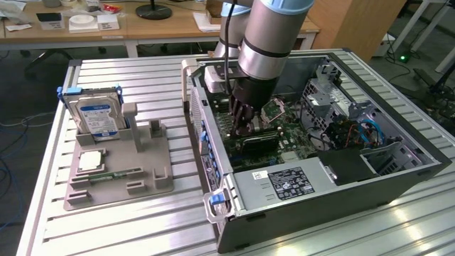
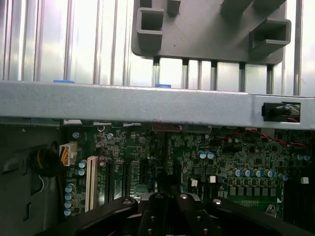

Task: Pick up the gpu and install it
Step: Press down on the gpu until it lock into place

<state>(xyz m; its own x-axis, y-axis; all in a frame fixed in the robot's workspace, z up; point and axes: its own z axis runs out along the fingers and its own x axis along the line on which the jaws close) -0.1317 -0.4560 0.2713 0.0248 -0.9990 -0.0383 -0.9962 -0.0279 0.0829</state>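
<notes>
The gpu stands low inside the open computer case, its black cooler showing just above the green motherboard. My gripper reaches straight down into the case and sits on the card's top edge, with the fingers drawn close together. In the wrist view the gripper hangs over the motherboard and its slots. No part of the card shows between the fingers.
The case's side wall runs between the motherboard and the grey fixture. That fixture holds a hard drive and a memory stick. The power supply fills the case's near corner. Cables and the drive cage crowd the exterior view's right.
</notes>
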